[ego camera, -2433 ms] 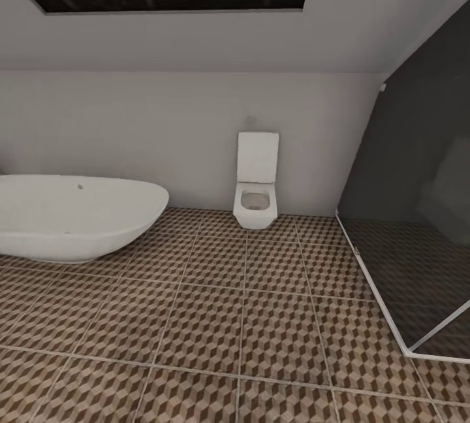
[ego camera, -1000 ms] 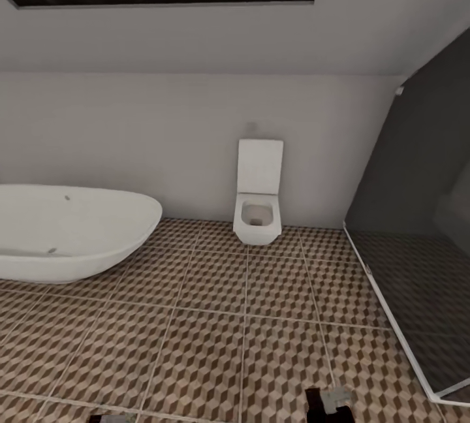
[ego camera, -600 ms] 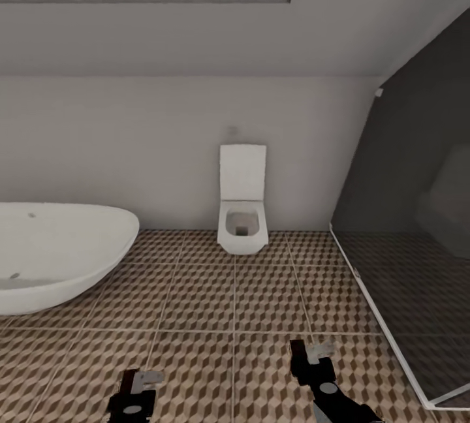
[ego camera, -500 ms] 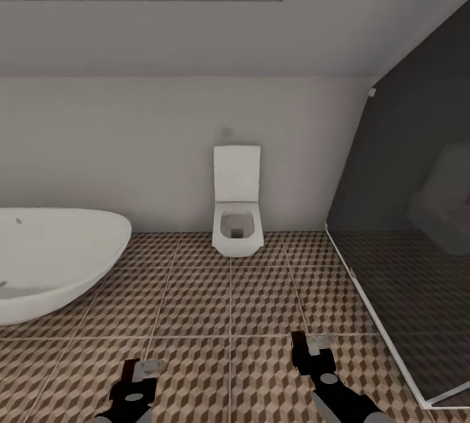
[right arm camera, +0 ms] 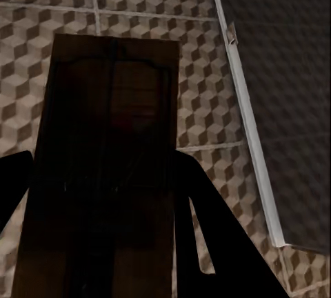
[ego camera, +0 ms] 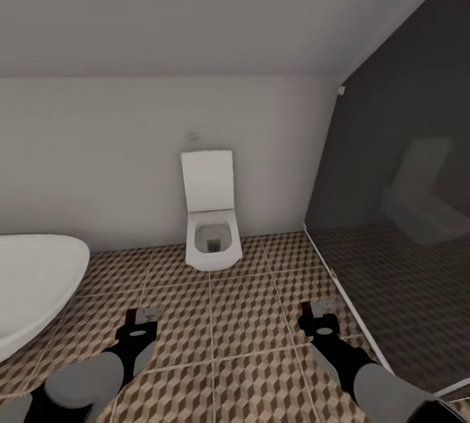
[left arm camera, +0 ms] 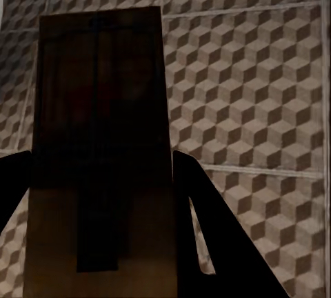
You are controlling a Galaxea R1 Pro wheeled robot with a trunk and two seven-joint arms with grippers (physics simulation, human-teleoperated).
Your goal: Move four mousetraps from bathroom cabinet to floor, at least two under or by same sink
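- Two mousetraps were in my grip, one per arm, both held out over the bathroom floor (ego camera: pixel 248 318) with its brown, beige and white cube tiles.
- My left gripper (ego camera: pixel 145 318) was clamped on the left mousetrap (left arm camera: pixel 100 146); in the left wrist view the board stood lengthwise between the two dark fingers (left arm camera: pixel 221 243), its metal fittings showing only as dim dark lines (the board sat in shadow there).
- From the head view that trap (ego camera: pixel 147 313) showed as a small pale slip at the tip of the left gripper, above a tile not far from the white bathtub (ego camera: pixel 32 286) at the left edge.
- My right gripper (ego camera: pixel 321 315) was likewise closed on the right mousetrap (right arm camera: pixel 110 160), which filled the space between its fingers (right arm camera: pixel 214 243) in the right wrist view.
- In the head view this second trap (ego camera: pixel 323 309) hung near the white sill of the shower enclosure (ego camera: pixel 405 247); the right wrist view put the same pale strip (right arm camera: pixel 248 139) just beside the board, with dark grey shower floor (right arm camera: pixel 289 70) beyond it.
- Straight ahead, between my two arms and against the far wall, stood a white toilet (ego camera: pixel 210 227) with its lid up.
- Both grippers were well apart from each other, each pointing forward and down toward the tiles (whether either trap touched the floor I could not tell).
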